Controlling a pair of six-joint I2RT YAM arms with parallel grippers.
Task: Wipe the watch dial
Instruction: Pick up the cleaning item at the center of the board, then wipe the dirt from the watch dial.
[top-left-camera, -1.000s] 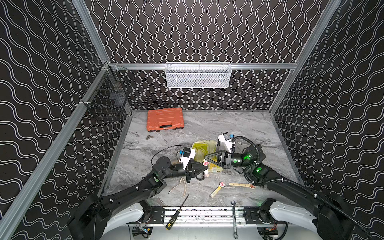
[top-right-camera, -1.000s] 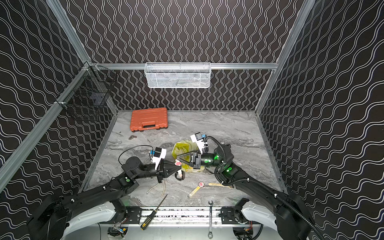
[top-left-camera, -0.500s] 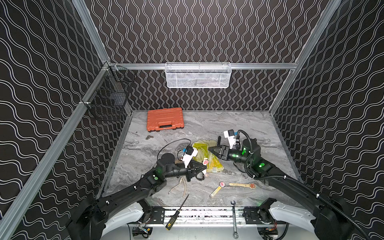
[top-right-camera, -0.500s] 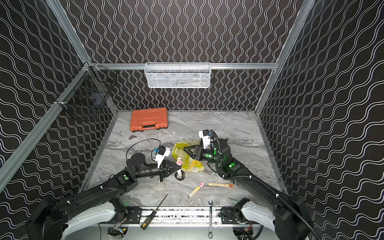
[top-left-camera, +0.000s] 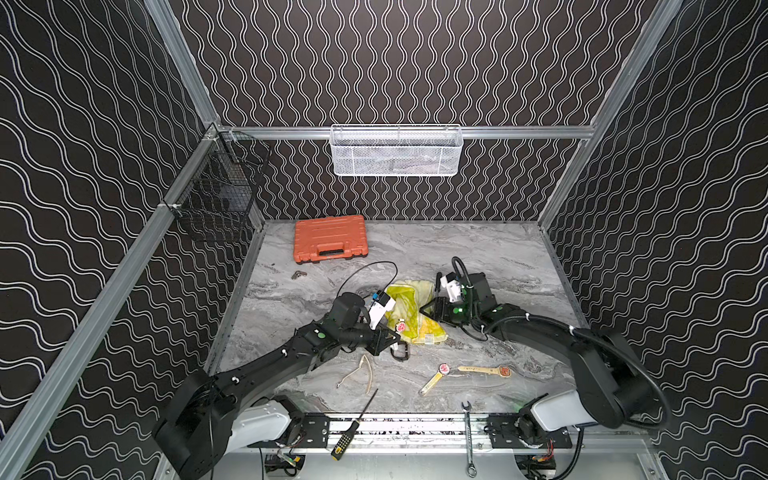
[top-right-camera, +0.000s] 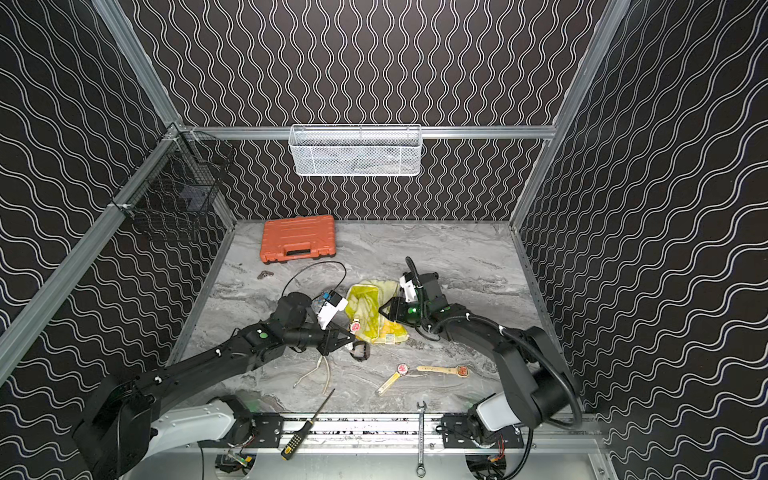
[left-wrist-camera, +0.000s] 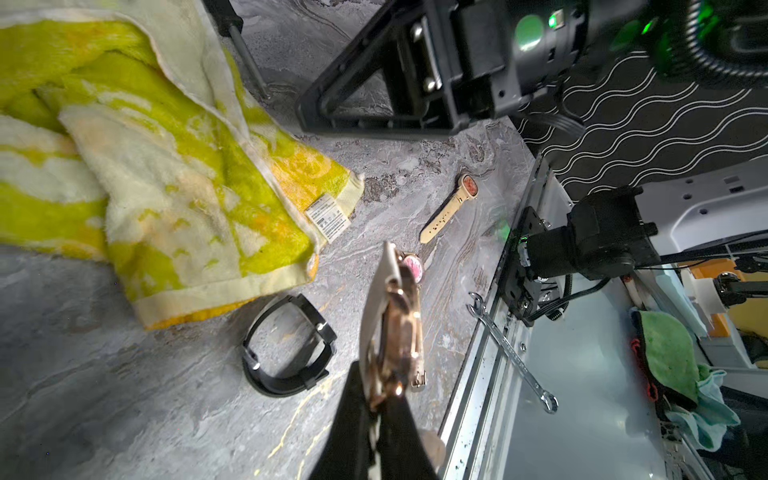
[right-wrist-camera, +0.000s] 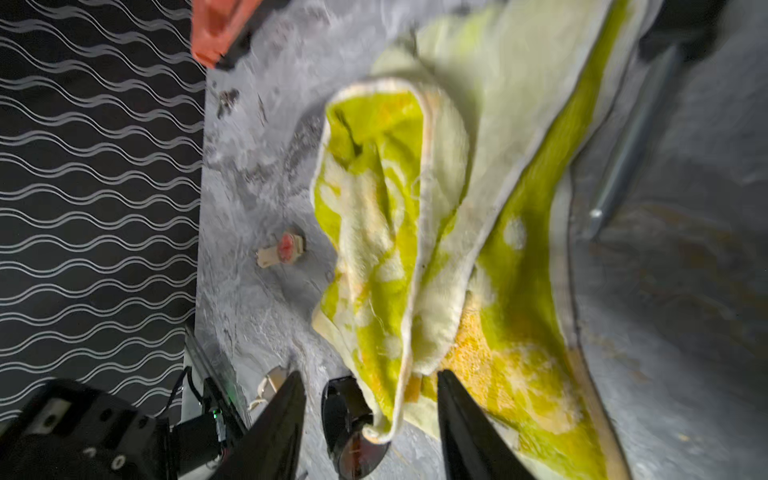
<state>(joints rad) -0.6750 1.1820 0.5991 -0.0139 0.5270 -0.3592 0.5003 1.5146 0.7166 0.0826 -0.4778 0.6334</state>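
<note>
My left gripper (top-left-camera: 388, 338) (left-wrist-camera: 376, 386) is shut on a rose-gold watch (left-wrist-camera: 395, 324) with a beige strap, held just above the table. Its red dial (top-left-camera: 400, 327) (top-right-camera: 355, 326) faces up at the left edge of the yellow-green towel (top-left-camera: 415, 316) (right-wrist-camera: 415, 216). The towel lies crumpled on the marble table (top-left-camera: 478, 253). My right gripper (top-left-camera: 430, 309) (right-wrist-camera: 370, 374) hovers open at the towel's right side. Its fingers stand either side of the towel's hem without gripping it. Left of the towel in the right wrist view is a red dial (right-wrist-camera: 286, 247); I cannot tell whose.
A black watch (top-left-camera: 400, 354) (left-wrist-camera: 291, 345) lies just in front of the left gripper. Two beige-strapped watches (top-left-camera: 444, 369) (top-left-camera: 484, 370), glasses (top-left-camera: 361, 374), a screwdriver (top-left-camera: 353, 424) and a wrench (top-left-camera: 468, 436) lie along the front. An orange case (top-left-camera: 330, 243) sits at the back left.
My right gripper has opened and moved down towards the towel, away from the held watch. The left gripper has moved down with the watch still in it.
</note>
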